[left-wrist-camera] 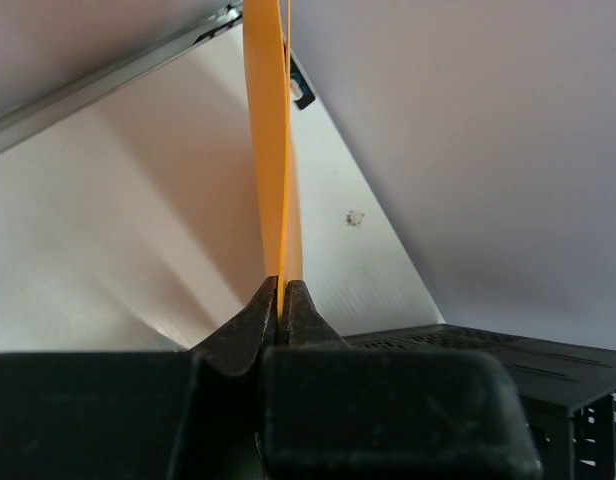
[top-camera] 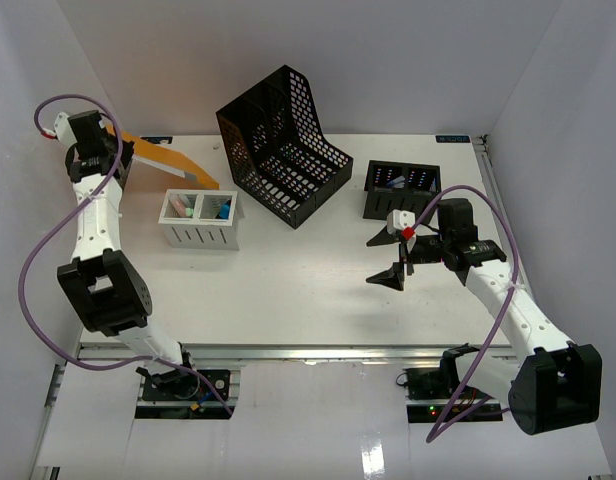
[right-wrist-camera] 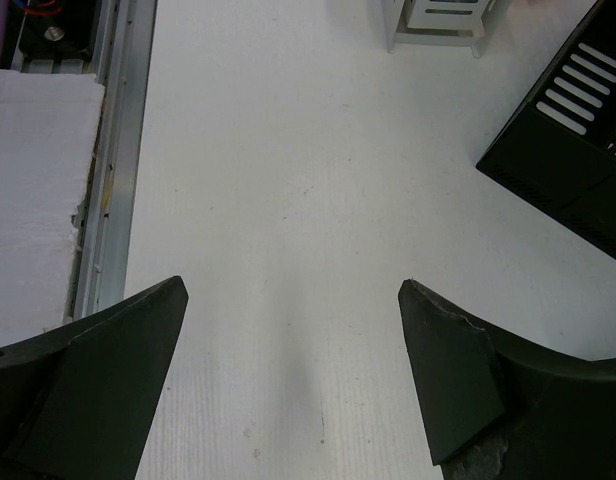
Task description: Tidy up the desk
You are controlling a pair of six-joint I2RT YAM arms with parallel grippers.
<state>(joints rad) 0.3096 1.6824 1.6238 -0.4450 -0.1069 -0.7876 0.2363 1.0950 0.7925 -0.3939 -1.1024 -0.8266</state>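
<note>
The desk point(top-camera: 288, 290) is a white tabletop with a metal rail point(top-camera: 308, 352) along its front edge. At the far left corner, my left gripper point(top-camera: 126, 152) is shut on a thin orange folder point(top-camera: 173, 160). The folder reaches from the jaws toward the middle of the desk. In the left wrist view the folder point(left-wrist-camera: 268, 130) stands edge-on, pinched between the two fingertips of the gripper point(left-wrist-camera: 281, 295). My right gripper point(top-camera: 389, 260) hovers open over the right half of the desk. The right wrist view shows this gripper point(right-wrist-camera: 293, 290) with only bare desk point(right-wrist-camera: 288, 150) between its fingers.
A black perforated file holder point(top-camera: 283, 145) stands at the back middle. A white slotted organizer point(top-camera: 200, 218) with small items sits left of it. A low black tray point(top-camera: 403, 188) lies at the back right. White walls close in the left, back and right sides.
</note>
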